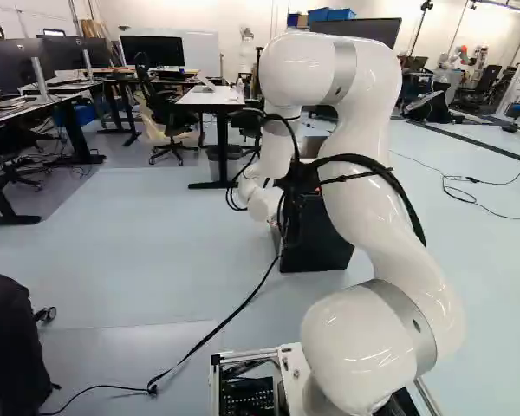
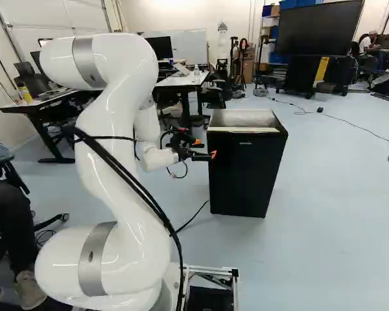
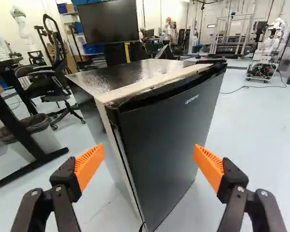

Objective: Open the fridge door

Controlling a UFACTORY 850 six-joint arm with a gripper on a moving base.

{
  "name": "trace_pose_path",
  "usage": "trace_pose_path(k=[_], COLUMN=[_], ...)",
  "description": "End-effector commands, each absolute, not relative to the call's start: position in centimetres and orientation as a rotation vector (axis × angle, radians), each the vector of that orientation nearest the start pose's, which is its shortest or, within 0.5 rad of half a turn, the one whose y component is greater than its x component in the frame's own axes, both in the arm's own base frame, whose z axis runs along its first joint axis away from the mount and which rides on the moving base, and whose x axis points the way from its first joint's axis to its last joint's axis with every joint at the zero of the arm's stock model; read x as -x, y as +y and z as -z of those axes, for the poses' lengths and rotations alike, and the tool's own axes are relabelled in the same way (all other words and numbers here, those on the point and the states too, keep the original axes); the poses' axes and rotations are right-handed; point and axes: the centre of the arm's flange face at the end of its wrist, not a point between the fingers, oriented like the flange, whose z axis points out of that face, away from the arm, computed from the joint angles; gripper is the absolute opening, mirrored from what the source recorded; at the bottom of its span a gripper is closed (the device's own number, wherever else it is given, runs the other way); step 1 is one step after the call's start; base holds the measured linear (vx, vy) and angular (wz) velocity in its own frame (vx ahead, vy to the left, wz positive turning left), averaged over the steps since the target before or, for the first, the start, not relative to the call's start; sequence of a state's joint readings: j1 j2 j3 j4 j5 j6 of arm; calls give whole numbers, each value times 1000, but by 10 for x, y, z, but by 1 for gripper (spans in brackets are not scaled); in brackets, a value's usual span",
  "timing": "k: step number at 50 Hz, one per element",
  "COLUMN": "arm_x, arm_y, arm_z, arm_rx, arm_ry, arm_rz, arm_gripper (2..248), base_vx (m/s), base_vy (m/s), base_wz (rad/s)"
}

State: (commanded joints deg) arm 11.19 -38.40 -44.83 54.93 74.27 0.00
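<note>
In the left base view our arm partly hides the black fridge, which stands on the floor ahead; cables mask the gripper there.

In the right base view the gripper is beside the upper part of the door, at the edge nearer our arm. We judge this an approach, best made slowly and below the top rim.

In the wrist view the fingers stand wide apart, gripping nothing, with the shut door and its side seam ahead. We should work one orange pad into that seam, then swing the door along its arc, since a straight tug could drag the fridge. We count one arm, one gripper, two fingers, two orange pads, one fridge, one door
</note>
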Motion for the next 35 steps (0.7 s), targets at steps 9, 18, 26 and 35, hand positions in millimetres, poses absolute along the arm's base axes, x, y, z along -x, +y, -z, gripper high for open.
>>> trace_pose_path(k=[9,18,26,35], arm_x=[-507,-519,-529,-536], arm_y=[29,31,30,27], arm_z=[-243,-241,-240,-239], arm_rx=[2550,2530,2513,2501], arm_ry=[1144,1153,1164,1181], arm_rz=[2170,2181,2191,2199], arm_gripper=[247,247,247,247], base_vx=[0,0,0,0], base_vy=[0,0,0,0], base_wz=[0,0,0,0])
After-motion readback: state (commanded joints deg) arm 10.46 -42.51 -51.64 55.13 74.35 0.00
